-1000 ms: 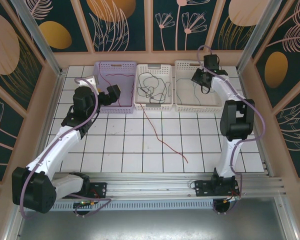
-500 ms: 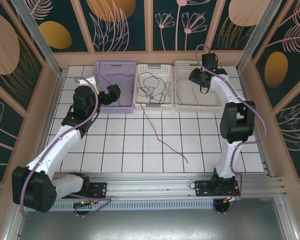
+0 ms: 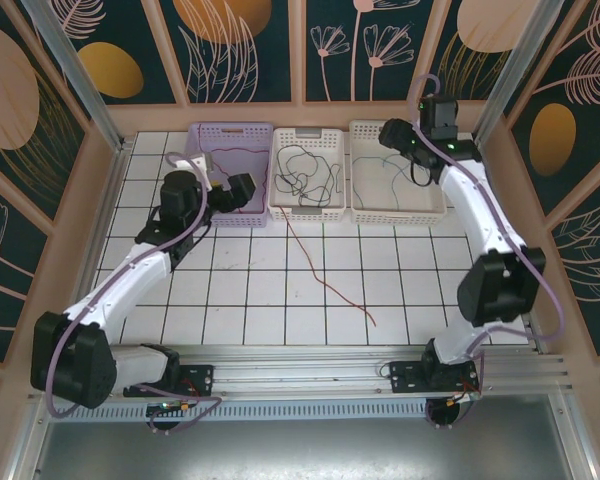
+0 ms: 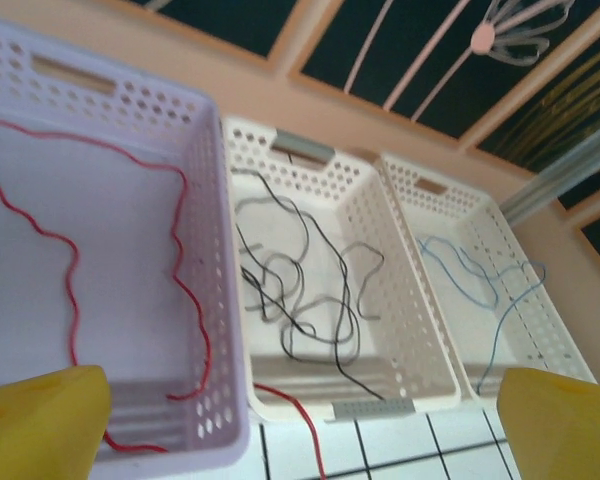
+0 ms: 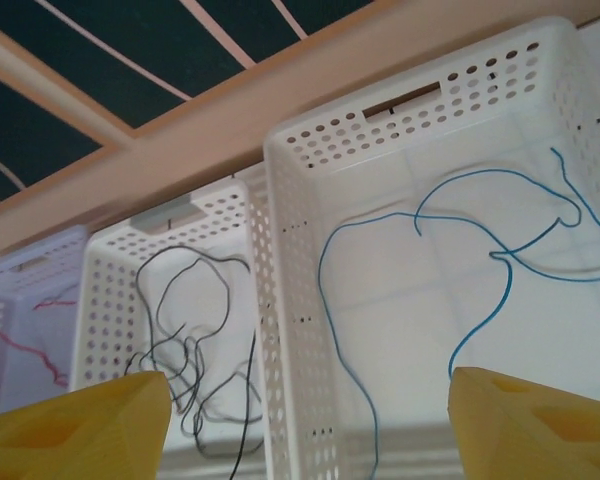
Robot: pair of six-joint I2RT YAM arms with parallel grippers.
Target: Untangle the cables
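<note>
I read both sets open wide, gripping nothing: left fingers (image 4: 40, 425) by the purple basket (image 4: 223, 300), right fingers (image 5: 535, 425) over the right basket (image 5: 290, 300), all along the worktop's (image 3: 240, 290) far edge. A red cable (image 4: 72, 300) lies in the purple basket, black cables (image 4: 300, 325) in the middle basket (image 4: 410, 330), a blue cable (image 5: 321, 280) in the right. A second red cable (image 3: 325, 284) trails across the worktop.

We're scanning every view right now and we can't make out any readable text, label or number.
</note>
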